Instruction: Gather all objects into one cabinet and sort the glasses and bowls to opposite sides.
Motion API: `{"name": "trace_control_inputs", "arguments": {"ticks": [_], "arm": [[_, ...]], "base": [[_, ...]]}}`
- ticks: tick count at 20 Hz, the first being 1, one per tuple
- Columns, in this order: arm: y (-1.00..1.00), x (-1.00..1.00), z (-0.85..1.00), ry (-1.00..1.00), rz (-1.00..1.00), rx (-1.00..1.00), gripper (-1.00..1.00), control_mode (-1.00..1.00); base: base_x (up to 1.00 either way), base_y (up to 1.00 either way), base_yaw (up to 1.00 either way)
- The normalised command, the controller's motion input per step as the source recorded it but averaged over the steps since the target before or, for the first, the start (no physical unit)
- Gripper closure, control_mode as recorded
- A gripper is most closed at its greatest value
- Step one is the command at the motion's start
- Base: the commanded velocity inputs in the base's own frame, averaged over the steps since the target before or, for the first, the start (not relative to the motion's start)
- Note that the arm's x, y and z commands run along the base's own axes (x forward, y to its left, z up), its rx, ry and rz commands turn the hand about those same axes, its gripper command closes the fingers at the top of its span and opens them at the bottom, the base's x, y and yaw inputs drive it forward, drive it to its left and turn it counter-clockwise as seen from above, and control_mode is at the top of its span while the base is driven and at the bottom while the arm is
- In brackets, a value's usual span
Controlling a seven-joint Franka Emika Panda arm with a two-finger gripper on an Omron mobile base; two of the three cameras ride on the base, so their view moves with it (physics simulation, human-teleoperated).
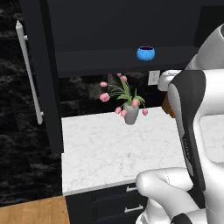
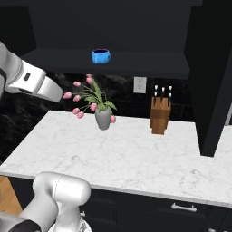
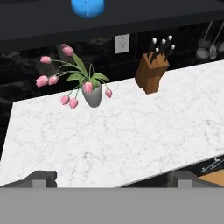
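Observation:
One small bright blue bowl stands upright on the dark shelf of the open black wall cabinet. In the hand view the bowl is cut off by the top edge. The cabinet door hangs open at the left, its long white bar handle facing out. My gripper is open with nothing between its fingers. It hovers above the counter's front edge, about level with and in front of the bowl. My fingertips stand far apart.
On the white marble counter stand a grey vase of pink tulips and a wooden knife block. Black drawers sit below. Another black door panel juts out at the right.

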Motion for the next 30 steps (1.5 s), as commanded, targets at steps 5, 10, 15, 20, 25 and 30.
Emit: {"name": "trace_control_inputs", "arguments": {"ticks": [5, 10, 15, 20, 25, 30], "arm": [[0.00, 0.35, 0.04, 0.00, 0.00, 0.00, -1.00, -1.00], [0.00, 0.15, 0.02, -0.15, 0.01, 0.00, -1.00, -1.00], [0.00, 0.00, 0.00, -0.31, 0.00, 0.00, -1.00, -1.00], [0.00, 0.27, 0.02, -0.12, 0.00, 0.00, -1.00, -1.00], [0.00, 0.48, 0.22, -0.02, 0.00, 0.00, -1.00, -1.00], [0.00, 0.24, 0.30, 0.00, 0.00, 0.00, -1.00, -1.00]], "base": [[0.00, 0.00, 0.00], [0.00, 0.00, 0.00], [0.00, 0.00, 0.00], [0.00, 0.00, 0.00], [0.00, 0.00, 0.00], [0.00, 0.00, 0.00]]}}
